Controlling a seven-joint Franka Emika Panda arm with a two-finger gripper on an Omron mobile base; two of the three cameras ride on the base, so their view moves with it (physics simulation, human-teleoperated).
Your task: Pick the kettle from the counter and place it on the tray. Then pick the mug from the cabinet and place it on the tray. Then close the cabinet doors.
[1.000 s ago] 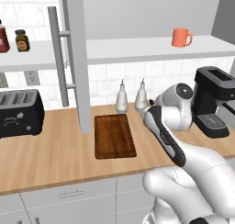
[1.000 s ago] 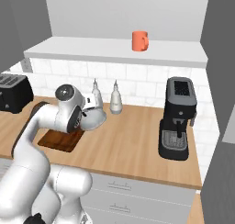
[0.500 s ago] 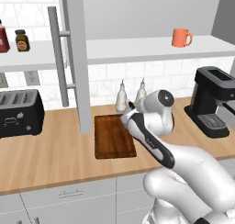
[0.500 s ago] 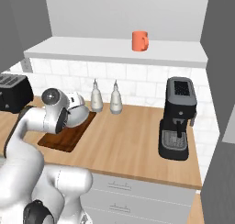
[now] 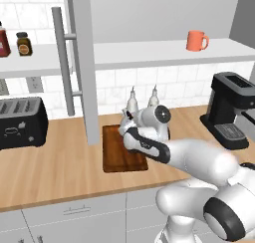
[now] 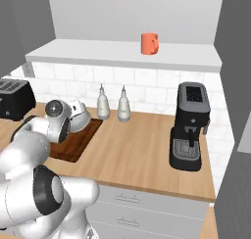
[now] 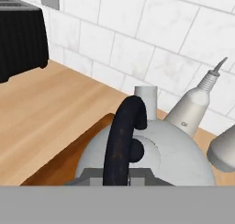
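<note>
End effector [image 7: 117, 179] clenched on the kettle's [image 7: 147, 154] black arched handle, carrying it by the top so it hangs tilted over the far edge of the tray [image 5: 115, 152], ready to set down. Mug [image 6: 149, 43] waits on the cabinet shelf, doors not yet closed
</note>
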